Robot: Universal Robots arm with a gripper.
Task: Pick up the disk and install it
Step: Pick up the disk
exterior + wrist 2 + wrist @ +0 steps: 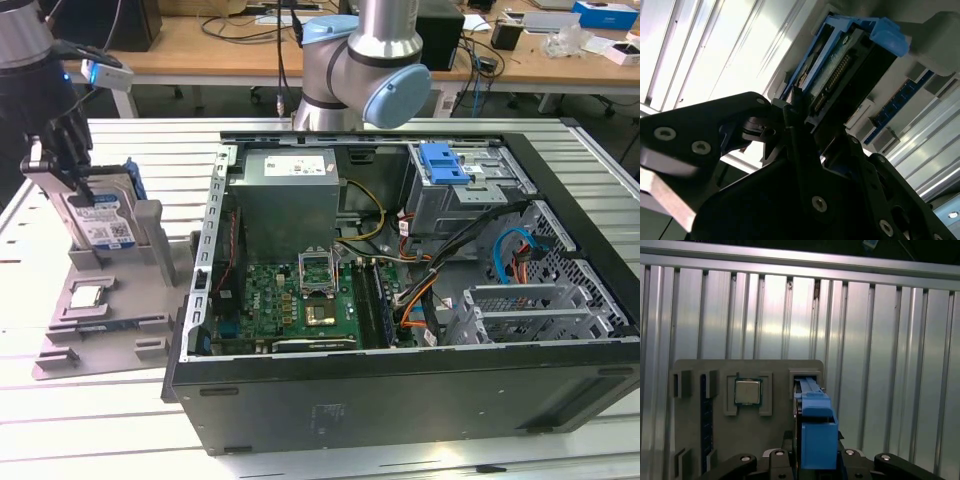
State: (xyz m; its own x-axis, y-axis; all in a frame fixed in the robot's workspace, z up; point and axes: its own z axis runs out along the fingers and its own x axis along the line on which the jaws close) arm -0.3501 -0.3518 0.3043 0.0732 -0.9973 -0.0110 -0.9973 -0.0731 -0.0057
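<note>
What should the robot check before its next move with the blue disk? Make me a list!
1. Gripper at the disk: ok, it sits at the disk's top edge.
2. Disk upright in the grey holder: ok.
3. Firm hold on the disk: cannot tell.
4. Small silver chip out of the way: ok, it lies in its own pocket, apart from the disk.
5. Computer case open: ok, its side is off and the inside shows.
6. Free slot for the disk inside the case: cannot tell.
</note>
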